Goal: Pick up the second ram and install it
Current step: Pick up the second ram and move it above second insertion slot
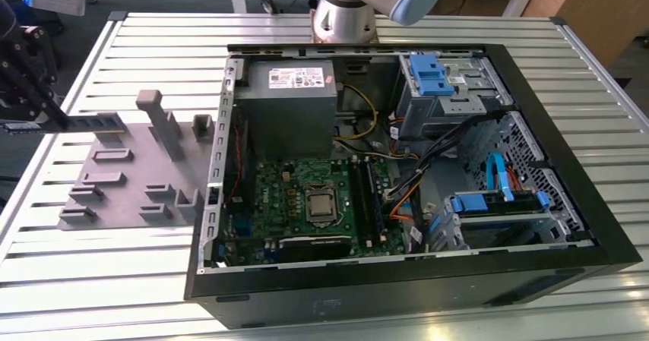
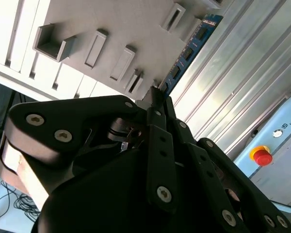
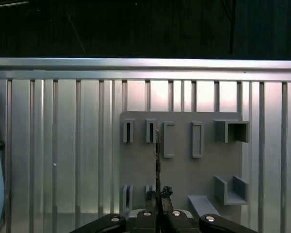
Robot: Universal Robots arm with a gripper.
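An open desktop computer case (image 1: pixel 406 284) lies on its side on a slatted metal table (image 1: pixel 102 280), nearest the onlooker. Inside it are a green motherboard (image 1: pixel 294 197) with a square processor socket (image 1: pixel 322 204), and behind that a grey power supply (image 1: pixel 289 105).

Just beside the case, on the exterior view's left, sits a grey fixture plate (image 1: pixel 121 181) with raised blocks and a tall post (image 1: pixel 160 124).

Further to the exterior view's left, the black gripper (image 1: pixel 59 119) is clenched on the middle of the second ram (image 1: pixel 96 121). The long, thin stick is held level and reaches toward the post.

In the first wrist view, the stick (image 3: pixel 157 155) is seen edge-on. It sticks straight out from the pinched gripper (image 3: pixel 157 196) over the fixture plate (image 3: pixel 182 170), between its rows of slots. It does not touch the plate.

In the second wrist view, the ram (image 2: pixel 191 48) shows a blue-green face with dark chips, with the gripper (image 2: pixel 157 99) tight around its middle. A red emergency stop button (image 2: pixel 262 156) sits off to one side.

At the back of the table stands the arm's silver base (image 1: pixel 345 18).
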